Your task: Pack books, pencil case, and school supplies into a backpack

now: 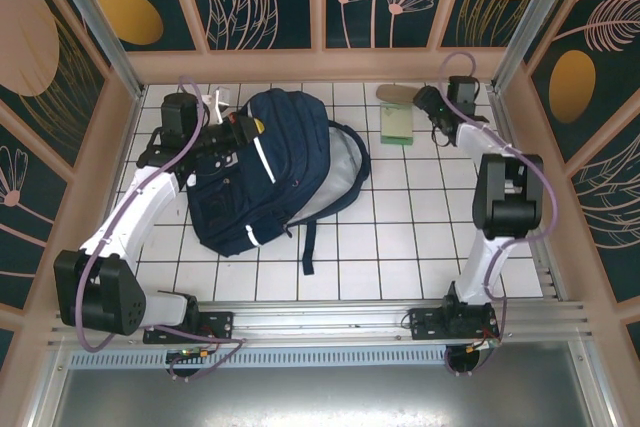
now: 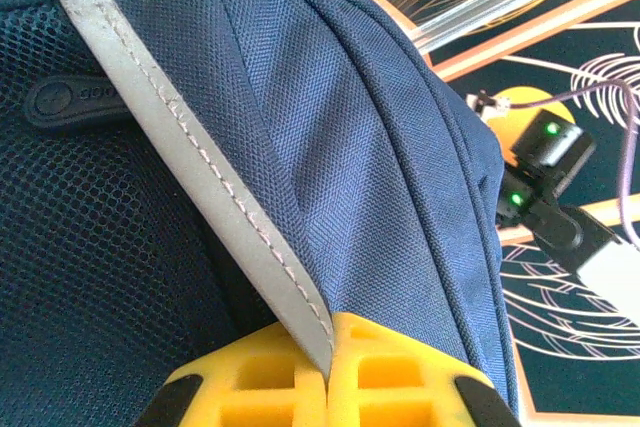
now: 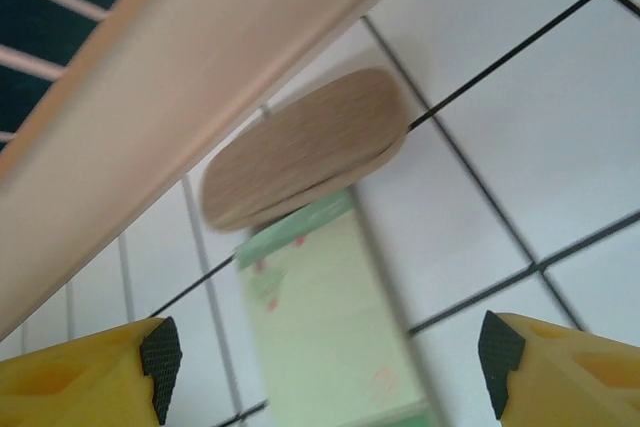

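The navy backpack [image 1: 255,177] lies on the white tiled table [image 1: 400,237], toward 9 o'clock from the table's middle. Its main flap is thrown open toward 3 o'clock, showing grey lining. The left gripper [image 1: 238,130] sits at the bag's 11 o'clock end. In the left wrist view its yellow fingers [image 2: 260,387] are clenched together on the bag's white reflective stripe [image 2: 200,157], pinching the stripe and the fabric under it.

The tan oval piece [image 1: 396,94] and the pale green pack [image 1: 396,126] lie at about 1 o'clock on the table, close to the far wall. The oval is at 12 o'clock of the pack, touching its end. The right gripper [image 1: 427,103] hangs just at 3 o'clock of them. In the right wrist view its black pads [image 3: 160,357] stand wide apart, grasping nothing, with the green pack [image 3: 320,317] and the tan oval [image 3: 305,147] between and beyond them.
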Tool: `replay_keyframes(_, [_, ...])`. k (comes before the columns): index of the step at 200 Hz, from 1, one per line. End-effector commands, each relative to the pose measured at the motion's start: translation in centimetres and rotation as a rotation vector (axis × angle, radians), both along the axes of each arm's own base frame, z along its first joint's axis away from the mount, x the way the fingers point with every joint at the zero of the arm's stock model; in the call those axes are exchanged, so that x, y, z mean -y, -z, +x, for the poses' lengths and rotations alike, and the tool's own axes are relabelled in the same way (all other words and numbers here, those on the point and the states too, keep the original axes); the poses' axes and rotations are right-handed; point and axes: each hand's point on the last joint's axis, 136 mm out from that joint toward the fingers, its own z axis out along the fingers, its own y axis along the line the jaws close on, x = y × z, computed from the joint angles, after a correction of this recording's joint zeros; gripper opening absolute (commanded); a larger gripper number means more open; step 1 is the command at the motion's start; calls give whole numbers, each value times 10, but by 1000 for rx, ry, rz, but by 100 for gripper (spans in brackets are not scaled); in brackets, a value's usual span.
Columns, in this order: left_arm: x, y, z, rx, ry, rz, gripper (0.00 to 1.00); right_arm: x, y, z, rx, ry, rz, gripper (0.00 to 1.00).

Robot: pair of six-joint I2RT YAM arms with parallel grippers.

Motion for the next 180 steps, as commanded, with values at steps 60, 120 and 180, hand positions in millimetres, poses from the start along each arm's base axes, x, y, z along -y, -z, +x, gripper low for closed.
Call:
replay_keyframes(60, [9, 21, 25, 8, 41, -6, 0, 23, 21, 103, 75, -164, 227, 82])
replay_keyframes(120, [11, 31, 35, -11, 45, 3, 0, 21, 45, 157, 128, -219, 324, 81])
replay_keyframes(180, [13, 44, 47, -32, 34, -12, 0, -13, 69, 164, 152, -318, 424, 80])
